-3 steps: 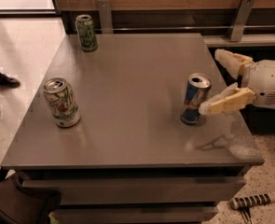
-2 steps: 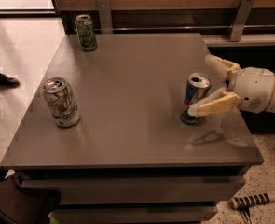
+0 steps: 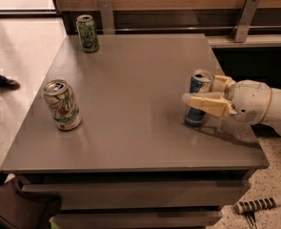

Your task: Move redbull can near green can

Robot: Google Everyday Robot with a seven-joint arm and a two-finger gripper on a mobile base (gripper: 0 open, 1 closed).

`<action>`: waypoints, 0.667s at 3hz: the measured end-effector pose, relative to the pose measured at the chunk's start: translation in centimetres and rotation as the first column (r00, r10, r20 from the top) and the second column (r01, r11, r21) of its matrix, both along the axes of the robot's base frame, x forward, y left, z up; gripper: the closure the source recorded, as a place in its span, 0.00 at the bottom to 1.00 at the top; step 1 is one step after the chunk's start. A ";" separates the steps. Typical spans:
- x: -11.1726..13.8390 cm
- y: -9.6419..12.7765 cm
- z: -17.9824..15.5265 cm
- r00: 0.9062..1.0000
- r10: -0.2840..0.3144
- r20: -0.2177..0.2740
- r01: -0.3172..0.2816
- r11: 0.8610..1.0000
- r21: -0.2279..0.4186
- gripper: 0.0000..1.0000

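Observation:
The redbull can (image 3: 195, 114), slim, blue and silver, stands upright near the right edge of the grey table (image 3: 140, 75). My gripper (image 3: 200, 90) comes in from the right and its two cream fingers close around the can, one across its front and one behind it. The can still rests on the table. The green can (image 3: 87, 33), dark green with a pale pattern, stands upright at the far left corner, well away from the gripper.
A wider white can with green and orange swirls (image 3: 62, 105) stands at the left front of the table. A person's shoes (image 3: 2, 80) are on the floor at left. A dark bag (image 3: 16, 209) lies at bottom left, a striped tool (image 3: 261, 205) at bottom right.
My gripper has moved left from beside the redbull can until its fingers enclose it. The cans have not moved.

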State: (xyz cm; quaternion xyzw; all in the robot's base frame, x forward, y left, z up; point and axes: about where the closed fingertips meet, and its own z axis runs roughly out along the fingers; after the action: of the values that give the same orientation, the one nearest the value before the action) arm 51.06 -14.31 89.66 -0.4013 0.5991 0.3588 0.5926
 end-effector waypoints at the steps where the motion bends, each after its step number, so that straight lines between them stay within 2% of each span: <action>1: 0.0 0.2 0.1 1.000 0.004 0.001 -0.004 1.000 0.000 0.72; 2: 0.0 0.5 0.1 1.000 0.009 0.002 -0.009 1.000 -0.001 0.94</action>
State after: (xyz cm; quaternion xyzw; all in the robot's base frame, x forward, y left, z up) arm 51.05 -13.83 89.80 -0.4043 0.5970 0.3609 0.5914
